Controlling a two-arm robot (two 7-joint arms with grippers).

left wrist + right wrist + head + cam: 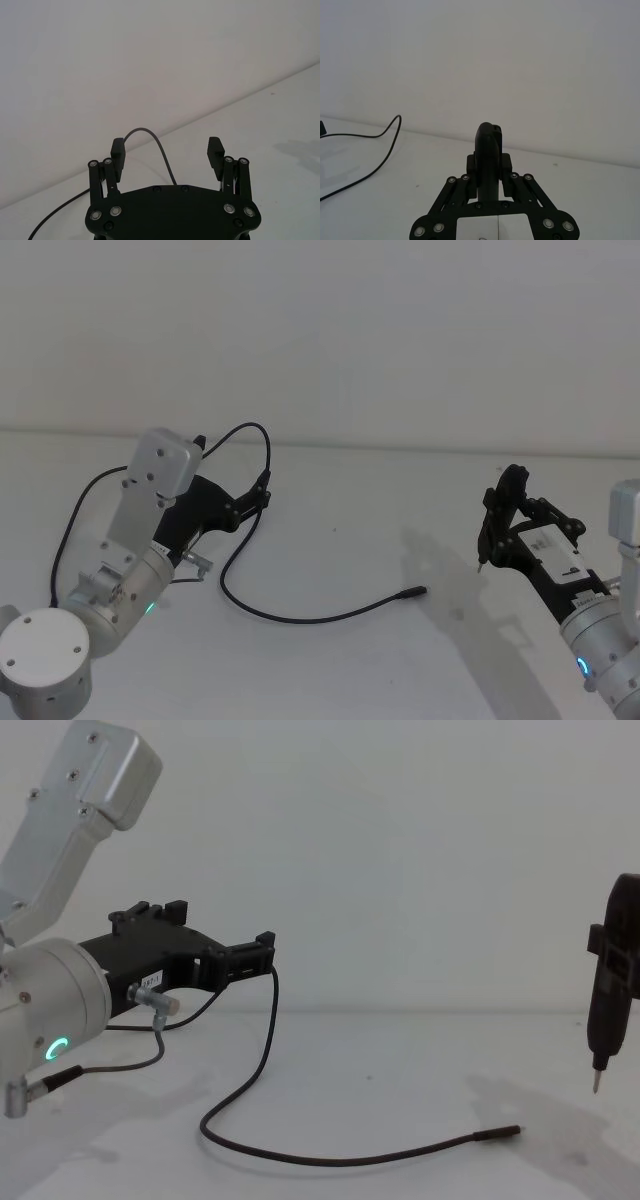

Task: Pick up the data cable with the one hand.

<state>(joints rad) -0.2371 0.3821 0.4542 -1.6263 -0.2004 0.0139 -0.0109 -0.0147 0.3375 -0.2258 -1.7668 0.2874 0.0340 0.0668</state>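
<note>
Left tool (167, 150) gaping, data cable (408, 592) between jaws; right tool (489, 165) clamps pen (612, 980).

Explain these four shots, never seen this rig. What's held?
It's a two-armed robot at a white table. One picture looks down from its head, one across from its chest, one from each wrist, past that arm's pincer. A black data cable trails across the table, plug end free. The left pincer is open, the cable arching between its fingers, unclamped. The right pincer, off to the right, is shut on a black pen-like tool.
</note>
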